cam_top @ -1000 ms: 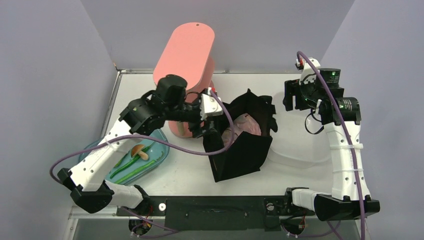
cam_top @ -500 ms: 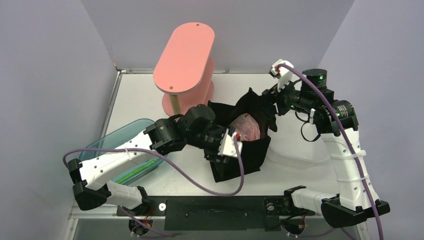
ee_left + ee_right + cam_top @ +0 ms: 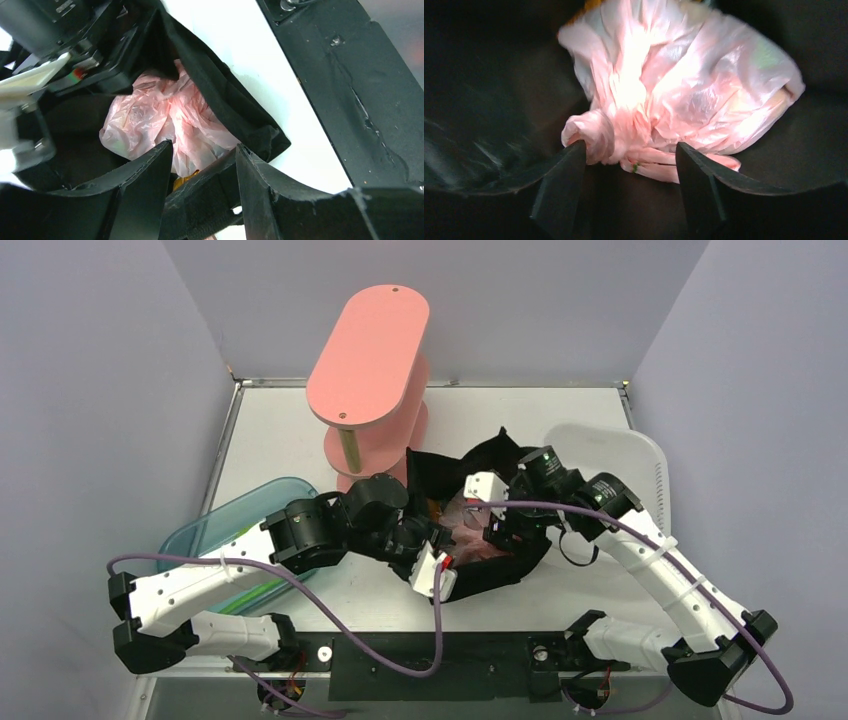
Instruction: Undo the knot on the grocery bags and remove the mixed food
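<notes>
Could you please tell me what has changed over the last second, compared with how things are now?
The left gripper swung from the far side of the black tote, by the pink stand, round to its near edge. The right gripper came down from the far right into the tote, open, with a finger on each side of the knot of the pink plastic bag. Tote, bag, stand and teal tray stayed roughly put.

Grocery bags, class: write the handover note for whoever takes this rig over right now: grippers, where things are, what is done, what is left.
Left gripper: open, astride the near rim of the black tote.
Right gripper: open inside the tote, fingers either side of the knot of the pink bag.
Pink bag: in the tote, knotted.
Done: nothing out.
Left: untie the knot, take out the food.
</notes>
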Tool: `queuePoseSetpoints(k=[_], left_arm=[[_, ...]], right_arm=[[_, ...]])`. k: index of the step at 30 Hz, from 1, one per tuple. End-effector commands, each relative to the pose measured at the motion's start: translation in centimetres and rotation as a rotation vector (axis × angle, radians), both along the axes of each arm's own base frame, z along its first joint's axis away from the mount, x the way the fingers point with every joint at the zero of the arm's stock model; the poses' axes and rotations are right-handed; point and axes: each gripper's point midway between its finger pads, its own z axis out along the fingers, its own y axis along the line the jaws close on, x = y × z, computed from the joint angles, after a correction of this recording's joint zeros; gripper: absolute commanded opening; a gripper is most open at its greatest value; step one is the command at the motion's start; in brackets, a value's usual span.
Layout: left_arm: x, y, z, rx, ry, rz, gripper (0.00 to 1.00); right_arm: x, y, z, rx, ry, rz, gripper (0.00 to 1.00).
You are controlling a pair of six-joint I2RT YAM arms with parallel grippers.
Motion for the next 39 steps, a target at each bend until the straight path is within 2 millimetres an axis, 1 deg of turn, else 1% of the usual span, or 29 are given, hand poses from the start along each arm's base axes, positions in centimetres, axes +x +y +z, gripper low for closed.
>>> queuePoseSetpoints(k=[1,2,4,6,7,8,9,11,13,14,16,18,20,21,25,27,29,30,31,32,33,34,35,36,37,38,39], left_arm=[[-2.2,2.5,-2.5,0.085,-0.007,-0.094,0.48],[-2.3,2.6,-2.6,0.087,-0.019,-0.105,0.47],[-2.6,2.8,-3.1,0.104,-0.026,-0.124,0.47],[-2.8,2.9,-3.6,0.120,-0.062,-0.159,0.47],[-2.9,3.0,-4.0,0.130,-0.071,-0.168,0.46],[-3.1,3.0,-4.2,0.135,-0.095,-0.187,0.46],[-3.2,3.1,-4.5,0.143,-0.101,-0.194,0.46],[-3.3,3.2,-4.8,0.147,-0.122,-0.208,0.46],[-3.3,3.2,-4.8,0.147,-0.131,-0.213,0.46],[-3.3,3.2,-4.8,0.148,-0.137,-0.215,0.46],[-3.1,3.2,-4.9,0.151,-0.146,-0.213,0.46],[-3.0,3.2,-5.0,0.151,-0.156,-0.215,0.46],[-3.0,3.3,-5.2,0.155,-0.160,-0.218,0.46],[-3.0,3.2,-5.2,0.157,-0.162,-0.219,0.46],[-2.9,3.3,-5.5,0.162,-0.171,-0.221,0.46],[-2.8,3.3,-5.5,0.164,-0.173,-0.220,0.46],[-2.8,3.4,-5.7,0.169,-0.172,-0.216,0.46],[-2.7,3.4,-5.9,0.174,-0.168,-0.212,0.46],[-2.7,3.4,-6.0,0.178,-0.164,-0.203,0.47],[-2.6,3.5,-5.9,0.177,-0.160,-0.196,0.47],[-2.5,3.4,-5.8,0.173,-0.151,-0.178,0.47],[-2.4,3.4,-5.7,0.169,-0.146,-0.166,0.48],[-2.3,3.3,-5.6,0.162,-0.139,-0.149,0.48],[-2.1,3.4,-5.5,0.158,-0.132,-0.134,0.48],[-2.0,3.2,-5.2,0.139,-0.121,-0.113,0.49],[-1.8,3.2,-5.1,0.130,-0.115,-0.096,0.49],[-1.6,3.0,-4.5,0.101,-0.106,-0.073,0.50]], right_arm=[[-1.4,-3.5,-2.1,-0.152,-0.083,0.103,0.70],[-1.4,-3.7,-2.2,-0.154,-0.093,0.101,0.73],[-0.6,-3.2,-1.7,-0.124,-0.123,0.062,0.76],[0.7,-2.5,-0.9,-0.082,-0.151,-0.002,0.77],[1.9,-2.0,-0.3,-0.056,-0.172,-0.057,0.78],[2.5,-1.8,-0.1,-0.049,-0.177,-0.081,0.78],[3.5,-1.7,0.2,-0.040,-0.188,-0.122,0.78],[4.7,-2.0,0.4,-0.058,-0.216,-0.168,0.79],[5.3,-2.6,0.6,-0.090,-0.246,-0.188,0.80],[5.3,-2.9,0.6,-0.109,-0.254,-0.187,0.81],[5.7,-4.1,0.5,-0.188,-0.293,-0.196,0.84],[6.0,-5.2,-0.4,-0.280,-0.297,-0.206,0.86],[6.2,-5.8,-1.7,-0.354,-0.266,-0.208,0.87],[6.4,-5.9,-2.6,-0.385,-0.241,-0.207,0.87],[6.2,-5.9,-5.2,-0.451,-0.162,-0.188,0.87],[6.2,-5.9,-6.5,-0.486,-0.126,-0.168,0.84],[5.9,-5.9,-7.4,-0.518,-0.076,-0.129,0.69],[5.6,-5.6,-7.4,-0.519,-0.040,-0.104,0.48],[5.5,-5.5,-7.1,-0.510,-0.031,-0.104,0.37],[5.5,-4.9,-6.4,-0.478,-0.022,-0.105,0.21],[5.5,-4.6,-5.8,-0.453,-0.023,-0.108,0.12],[5.6,-3.9,-4.3,-0.396,-0.039,-0.112,0.01],[5.7,-3.5,-3.5,-0.363,-0.050,-0.116,0.00],[5.6,-2.5,-1.5,-0.278,-0.074,-0.115,0.00],[5.7,-2.2,-0.5,-0.232,-0.085,-0.122,0.00],[5.6,-1.1,1.7,-0.136,-0.115,-0.126,0.00],[5.9,-0.3,3.0,-0.070,-0.140,-0.127,0.00]])
